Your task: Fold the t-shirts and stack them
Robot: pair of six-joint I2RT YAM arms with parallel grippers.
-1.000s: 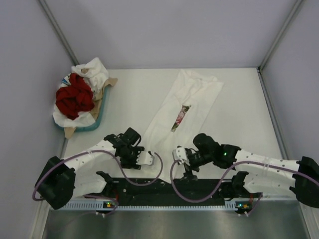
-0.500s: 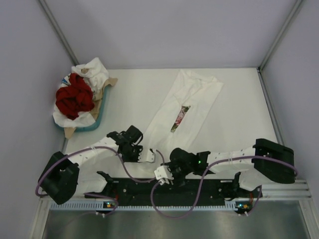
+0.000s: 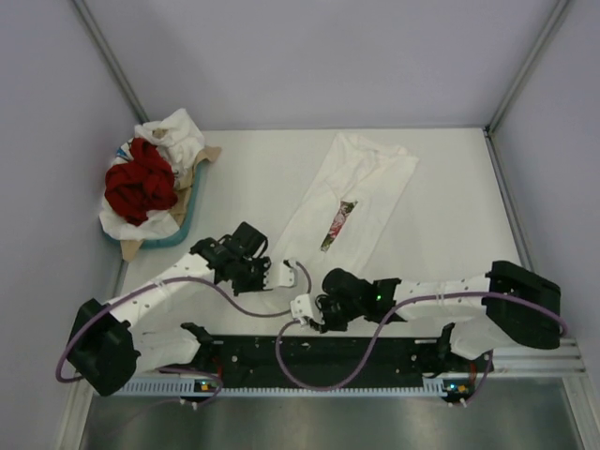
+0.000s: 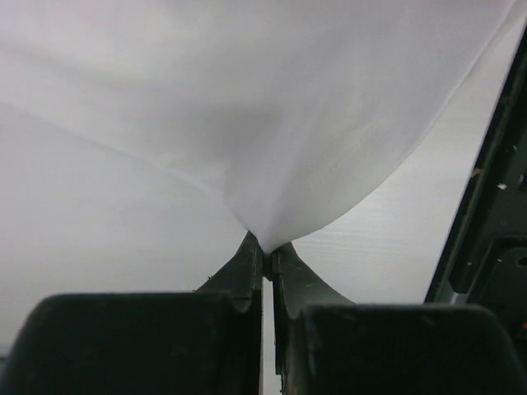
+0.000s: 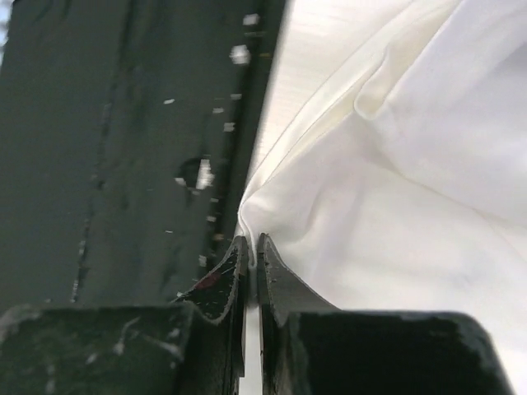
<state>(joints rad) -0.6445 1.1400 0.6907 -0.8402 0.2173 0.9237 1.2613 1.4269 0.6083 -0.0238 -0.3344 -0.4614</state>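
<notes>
— Where's the shirt?

— The white shirt (image 3: 361, 183) lies in a long, narrow strip, slanting across the middle of the table (image 3: 450, 216). Its print (image 3: 339, 223) faces up, and its near end reaches the two claws.

— What has the left claw got?

— The left claw (image 4: 265, 251) is squeezed tight on a pinch of that white cloth. In the wrist view the cloth rises from the tips like a tent, clear of the table.

— And the right?

— The right claw (image 5: 249, 247) is closed to a hairline. A thin edge of the same cloth runs down into the tips, so it looks pinched. The black rail (image 5: 123, 140) is just beside it. From above, this claw sits nearer the bases than the left one, and the two are close together.

— Any other shirts?

— A pile (image 3: 139, 186) of crumpled red and white ones sits in the teal tray (image 3: 190, 217) at the far left, well apart from both claws.
</notes>
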